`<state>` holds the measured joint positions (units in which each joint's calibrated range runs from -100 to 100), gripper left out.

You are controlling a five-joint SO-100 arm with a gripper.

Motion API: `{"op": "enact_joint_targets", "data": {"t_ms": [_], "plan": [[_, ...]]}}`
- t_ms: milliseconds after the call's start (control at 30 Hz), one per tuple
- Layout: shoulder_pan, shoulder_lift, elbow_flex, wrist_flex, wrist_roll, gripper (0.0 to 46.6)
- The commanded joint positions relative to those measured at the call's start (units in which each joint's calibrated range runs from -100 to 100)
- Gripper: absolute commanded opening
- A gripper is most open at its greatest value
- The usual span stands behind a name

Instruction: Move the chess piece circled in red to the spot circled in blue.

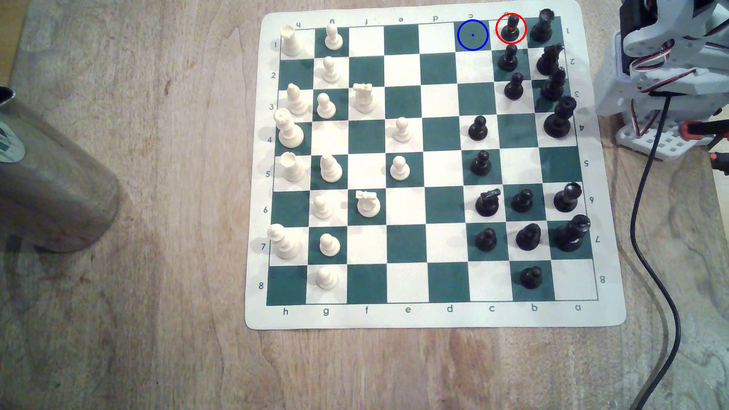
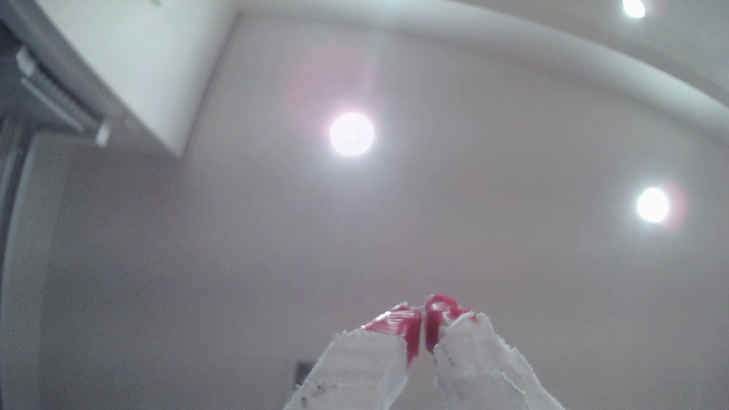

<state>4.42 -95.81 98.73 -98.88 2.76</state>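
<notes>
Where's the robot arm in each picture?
Exterior view: the arm stands folded at the exterior view's upper right, beside the chessboard, near the red-circled pawn.
Wrist view: its gripper, red-tipped and shut, points up at a ceiling light.
Shared landmark: the arm's own white parts.

A white plastic arm [image 1: 662,59] with black servo blocks is laced with red, white and black wires; a perforated white base [image 1: 655,138] is seen. Red-tipped gripper [image 2: 424,319] fingers [image 2: 363,366] appear wrapped in frayed white tape, perhaps cloth.
</notes>
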Motion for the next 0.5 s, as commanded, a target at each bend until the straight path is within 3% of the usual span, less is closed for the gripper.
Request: {"op": "enact_joint_targets", "data": {"t_ms": [0,467], "plan": [[3.67,0.06,0.63,4.86,0.24,0.2],[11.02,0.06,-22.49,59.82,0.24,0.2]]}}
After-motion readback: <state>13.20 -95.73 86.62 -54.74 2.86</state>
